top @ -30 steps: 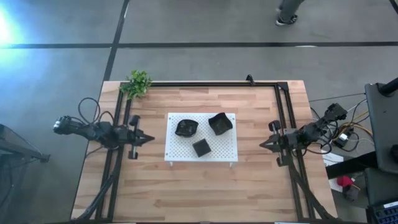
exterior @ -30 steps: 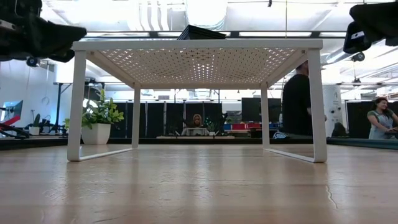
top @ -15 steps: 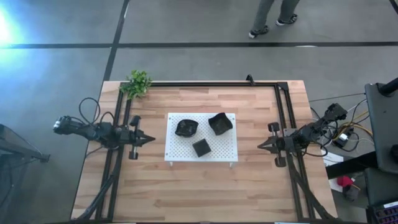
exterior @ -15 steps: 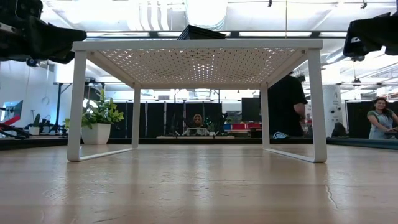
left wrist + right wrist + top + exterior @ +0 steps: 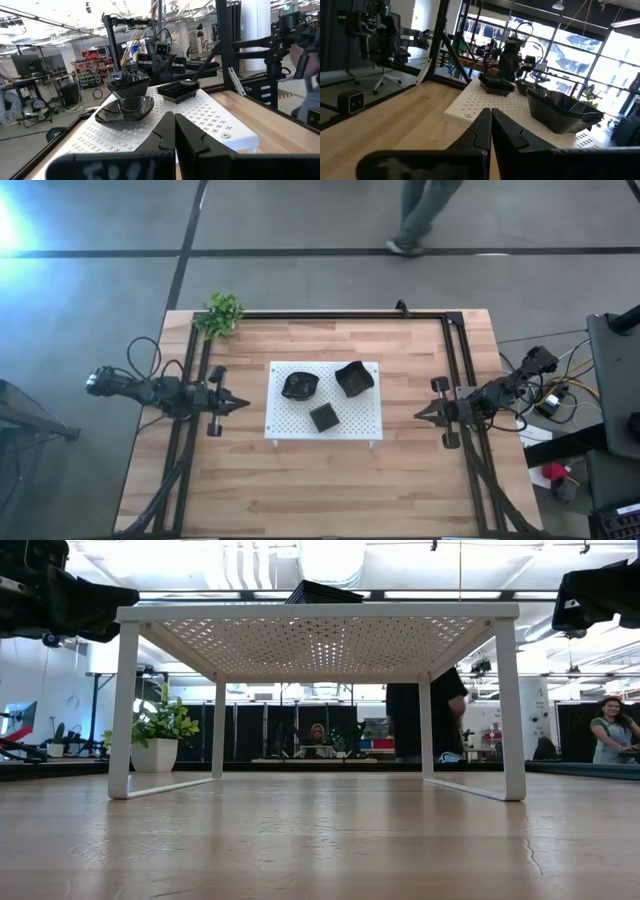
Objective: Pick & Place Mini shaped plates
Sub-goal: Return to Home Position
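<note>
Three groups of black glossy mini plates sit on a white perforated raised board (image 5: 290, 420): a wavy-edged stack (image 5: 299, 385), a diamond-set stack (image 5: 354, 377) and a small square stack (image 5: 323, 417). My left gripper (image 5: 243, 402) hovers left of the board, shut, pointing at it. My right gripper (image 5: 418, 414) hovers right of the board, shut, also pointing at it. The left wrist view shows the shut fingers (image 5: 174, 132) facing the wavy stack (image 5: 125, 102) and the square stack (image 5: 177, 90). The right wrist view shows its gripper (image 5: 491, 127) facing the square stack.
A small green plant (image 5: 222, 313) stands at the table's far left corner. A black frame (image 5: 330, 314) runs along the far edge and both sides. The board stands on four legs (image 5: 124, 710). A person (image 5: 425, 215) walks on the floor beyond the table.
My right gripper has dipped slightly and then held still, staying shut. The person behind the table has walked toward the left. The plates and my left gripper have not moved.
</note>
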